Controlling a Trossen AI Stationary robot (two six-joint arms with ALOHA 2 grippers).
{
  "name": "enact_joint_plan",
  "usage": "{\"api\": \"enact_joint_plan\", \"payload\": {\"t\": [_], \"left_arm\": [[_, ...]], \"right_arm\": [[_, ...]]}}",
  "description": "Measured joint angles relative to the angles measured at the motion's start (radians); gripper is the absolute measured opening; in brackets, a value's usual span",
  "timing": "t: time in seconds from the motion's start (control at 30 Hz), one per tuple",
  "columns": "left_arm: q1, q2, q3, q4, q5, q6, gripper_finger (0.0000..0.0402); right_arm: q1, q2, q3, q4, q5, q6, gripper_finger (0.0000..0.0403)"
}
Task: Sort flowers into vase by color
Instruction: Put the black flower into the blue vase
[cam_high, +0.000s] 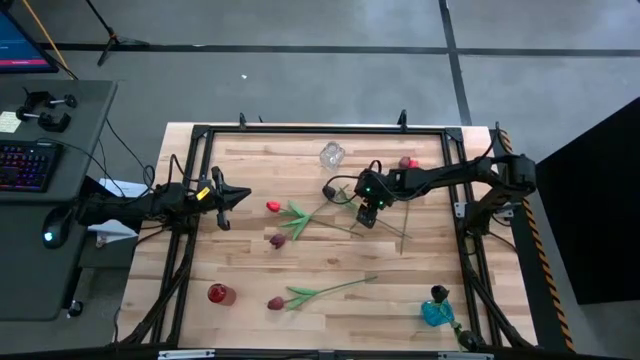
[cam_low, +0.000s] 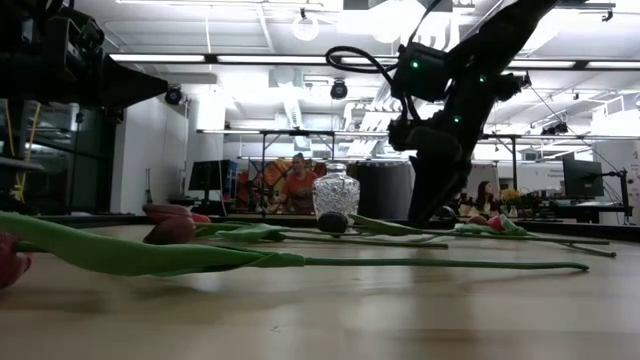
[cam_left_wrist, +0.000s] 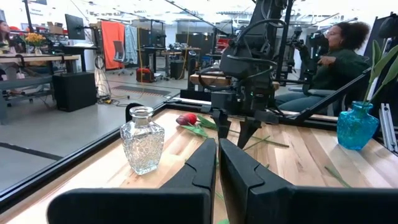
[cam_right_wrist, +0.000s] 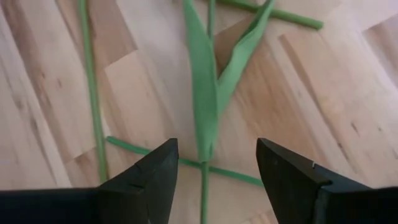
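Several tulips lie flat on the wooden table: a red head (cam_high: 272, 206) and a maroon head (cam_high: 277, 240) with crossing stems at the middle, another (cam_high: 275, 302) near the front, and a red head (cam_high: 405, 162) at the far right. My right gripper (cam_high: 366, 220) points down, open, above the crossed stems. In its wrist view its fingers (cam_right_wrist: 152, 180) stand on either side of a green leaf and stem (cam_right_wrist: 202, 124) without touching. My left gripper (cam_high: 243, 197) waits shut at the table's left side; it also shows in its wrist view (cam_left_wrist: 217, 165).
A clear glass vase (cam_high: 331, 155) stands at the far middle, a red vase (cam_high: 219, 294) at the front left, and a blue vase (cam_high: 437, 312) holding a flower at the front right. A black frame (cam_high: 300, 130) rims the table. People sit beyond the table (cam_left_wrist: 339, 56).
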Motion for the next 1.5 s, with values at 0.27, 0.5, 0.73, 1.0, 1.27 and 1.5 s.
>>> {"api": "enact_joint_plan", "payload": {"t": [0.27, 0.5, 0.73, 1.0, 1.27, 1.5], "left_arm": [[0.000, 0.000, 0.000, 0.000, 0.000, 0.000, 0.0008], [0.000, 0.000, 0.000, 0.000, 0.000, 0.000, 0.0008], [0.000, 0.000, 0.000, 0.001, 0.000, 0.000, 0.0008], [0.000, 0.000, 0.000, 0.000, 0.000, 0.000, 0.0008], [0.000, 0.000, 0.000, 0.000, 0.000, 0.000, 0.0008], [0.000, 0.000, 0.000, 0.000, 0.000, 0.000, 0.0008]], "right_arm": [[0.039, 0.054, 0.000, 0.016, 0.010, 0.000, 0.0204], [0.045, 0.106, 0.004, 0.071, 0.043, 0.008, 0.0202], [0.044, 0.103, 0.095, -0.006, 0.063, -0.003, 0.0166], [0.044, 0.104, 0.120, -0.086, 0.101, -0.018, 0.0141], [0.044, 0.105, 0.119, -0.112, 0.079, 0.005, 0.0140], [0.044, 0.132, 0.118, -0.113, 0.079, 0.024, 0.0140]]}}
